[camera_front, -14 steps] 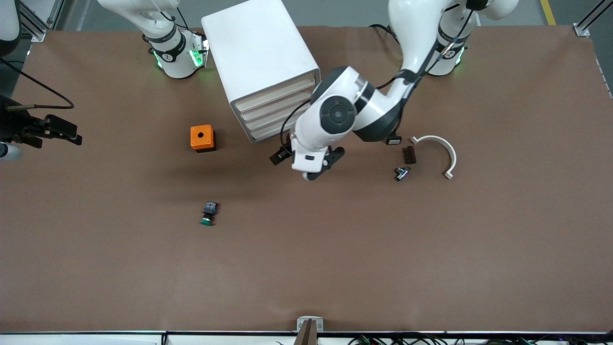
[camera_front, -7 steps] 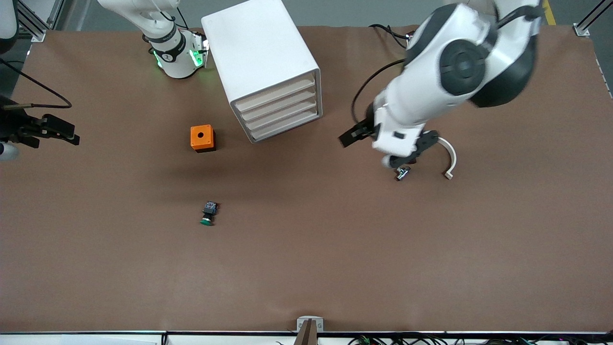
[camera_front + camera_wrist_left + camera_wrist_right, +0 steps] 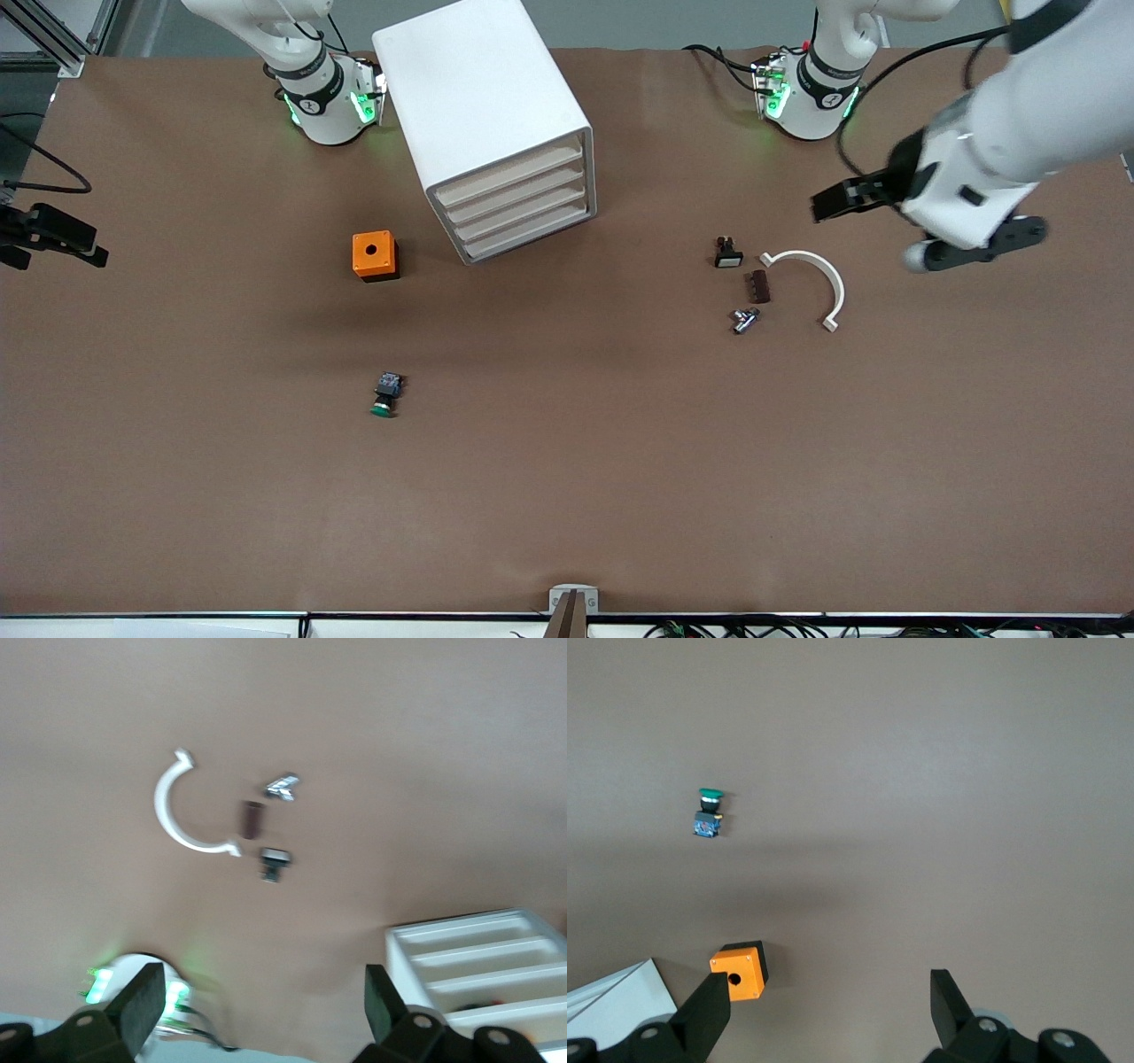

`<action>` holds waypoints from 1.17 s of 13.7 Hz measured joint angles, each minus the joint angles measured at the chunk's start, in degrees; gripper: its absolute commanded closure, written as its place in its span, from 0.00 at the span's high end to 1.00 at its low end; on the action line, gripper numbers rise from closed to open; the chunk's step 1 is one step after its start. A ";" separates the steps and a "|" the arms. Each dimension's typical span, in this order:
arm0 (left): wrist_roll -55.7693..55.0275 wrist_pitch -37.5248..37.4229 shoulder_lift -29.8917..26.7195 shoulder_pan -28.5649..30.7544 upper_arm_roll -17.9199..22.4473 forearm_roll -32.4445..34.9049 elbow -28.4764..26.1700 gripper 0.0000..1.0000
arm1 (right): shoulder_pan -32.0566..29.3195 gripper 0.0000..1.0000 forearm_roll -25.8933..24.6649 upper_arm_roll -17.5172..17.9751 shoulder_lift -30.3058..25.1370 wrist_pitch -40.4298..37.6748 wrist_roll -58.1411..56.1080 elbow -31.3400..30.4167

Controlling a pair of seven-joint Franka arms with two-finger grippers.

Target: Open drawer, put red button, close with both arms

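Note:
The white cabinet stands near the arms' bases, and all four of its drawers look pushed in. The uppermost drawer also shows in the left wrist view, with a small dark and reddish speck in it. I cannot tell if that speck is the red button, and no red button shows on the table. My left gripper is open and empty in the air toward the left arm's end; its own view shows the fingers wide apart. My right gripper is open and empty at the right arm's end.
An orange box with a hole sits beside the cabinet. A green-capped button lies nearer the front camera. Toward the left arm's end lie a white curved piece, a small black switch, a brown piece and a metal part.
My left arm has swung up and away from the cabinet's front to the left arm's end of the table. My right gripper has drawn farther toward its table edge.

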 measured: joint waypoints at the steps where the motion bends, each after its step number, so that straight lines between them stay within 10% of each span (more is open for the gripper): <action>1: 4.00 -0.50 -0.86 2.46 0.00 1.53 -0.72 0.99 | -0.19 1.00 0.00 0.01 -0.03 -0.88 -0.06 0.03; 7: 21.36 7.79 -6.20 12.89 -0.07 6.00 -13.14 0.99 | -0.09 1.00 0.00 0.75 -0.82 -1.84 -0.06 0.06; 16: 22.30 23.44 -11.40 11.55 -0.67 6.00 -25.66 0.99 | 0.10 1.00 0.08 0.98 -3.08 -2.36 -0.06 -1.89</action>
